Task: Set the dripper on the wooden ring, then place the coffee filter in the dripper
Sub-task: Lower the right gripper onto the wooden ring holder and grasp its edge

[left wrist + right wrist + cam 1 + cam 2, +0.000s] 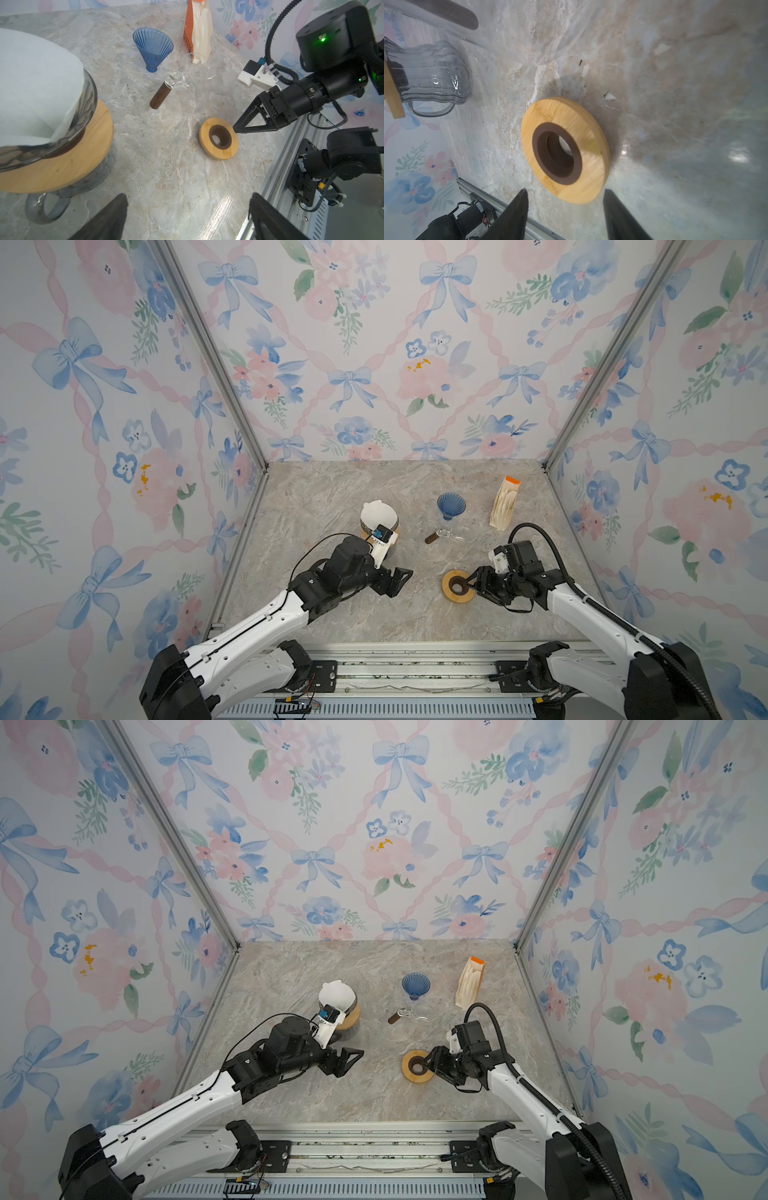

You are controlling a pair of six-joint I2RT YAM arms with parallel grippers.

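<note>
The white coffee filter (376, 512) (31, 83) sits in a smoked-glass dripper (89, 99), which rests on a wooden collar (62, 166) over a grey glass carafe (436, 72) at the left of the table. My left gripper (397, 583) (188, 195) hangs open just in front of the carafe with nothing between its fingers. At the right, my right gripper (471, 583) (565, 190) is open. Its jaws stand either side of the near edge of a loose wooden ring (451, 593) (564, 116) lying flat, and they hold nothing.
A blue ribbed dripper (451, 505) (152, 47) stands at mid-back. In front of it lies a clear glass dripper with a brown wooden handle (434, 537) (161, 95). An orange and cream filter bag (505, 502) leans at the back right. Floral walls close three sides.
</note>
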